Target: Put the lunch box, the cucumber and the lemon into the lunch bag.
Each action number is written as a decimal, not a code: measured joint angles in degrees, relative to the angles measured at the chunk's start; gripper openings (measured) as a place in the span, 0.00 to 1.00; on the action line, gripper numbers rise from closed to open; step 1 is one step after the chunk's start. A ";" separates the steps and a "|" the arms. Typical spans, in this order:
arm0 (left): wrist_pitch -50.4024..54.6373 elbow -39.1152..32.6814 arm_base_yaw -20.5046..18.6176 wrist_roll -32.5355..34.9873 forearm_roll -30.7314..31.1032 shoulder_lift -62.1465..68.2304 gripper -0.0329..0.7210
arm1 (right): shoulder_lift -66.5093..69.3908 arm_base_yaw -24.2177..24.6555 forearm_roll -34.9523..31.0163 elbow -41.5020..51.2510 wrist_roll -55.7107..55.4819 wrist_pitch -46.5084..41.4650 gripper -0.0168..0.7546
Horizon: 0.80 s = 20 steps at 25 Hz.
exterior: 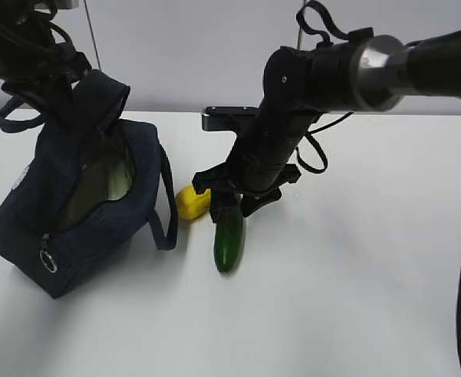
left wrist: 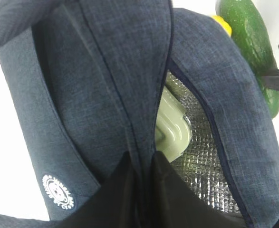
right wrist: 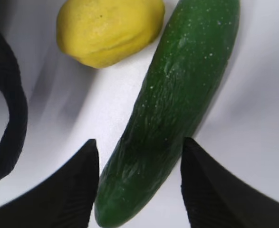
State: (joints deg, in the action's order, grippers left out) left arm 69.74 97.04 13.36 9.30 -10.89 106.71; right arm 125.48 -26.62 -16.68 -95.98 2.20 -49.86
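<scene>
The right claw [right wrist: 139, 185] straddles the cucumber [right wrist: 177, 109], jaws apart either side of it. The cucumber's long axis runs from 7 to 1 o'clock in the right wrist view. The left claw [left wrist: 141, 190] is clamped on the lunch bag [left wrist: 106, 85] flap.

The cucumber [right wrist: 170, 118] lies on the white tabletop [right wrist: 253, 109], running from the upper right down to the lower middle of the view, with its near end between the 2 dark fingers [right wrist: 72, 190] of the right gripper [right wrist: 141, 187]. The fingers stand apart on either side of it, close to its skin. The lemon [right wrist: 108, 29] sits just beside the cucumber at upper left, and a dark bag strap [right wrist: 11, 114] curves along the left edge.
</scene>
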 joint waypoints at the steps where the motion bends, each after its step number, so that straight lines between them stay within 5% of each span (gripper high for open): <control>1: 0.00 0.00 0.00 0.00 0.00 0.00 0.10 | 0.44 -0.13 -0.10 0.00 -0.61 0.32 0.56; 15: -0.02 0.00 0.00 0.55 0.00 0.00 0.12 | 4.99 -0.21 -0.84 -0.19 -3.37 3.18 0.55; 20: -0.02 0.00 0.00 0.78 0.00 0.00 0.12 | 5.40 -0.21 -1.45 -0.48 -3.47 2.82 0.47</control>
State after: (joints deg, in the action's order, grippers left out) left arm 69.72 97.04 13.36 10.09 -10.89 106.71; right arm 130.88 -26.83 -18.13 -96.46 -1.27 -47.05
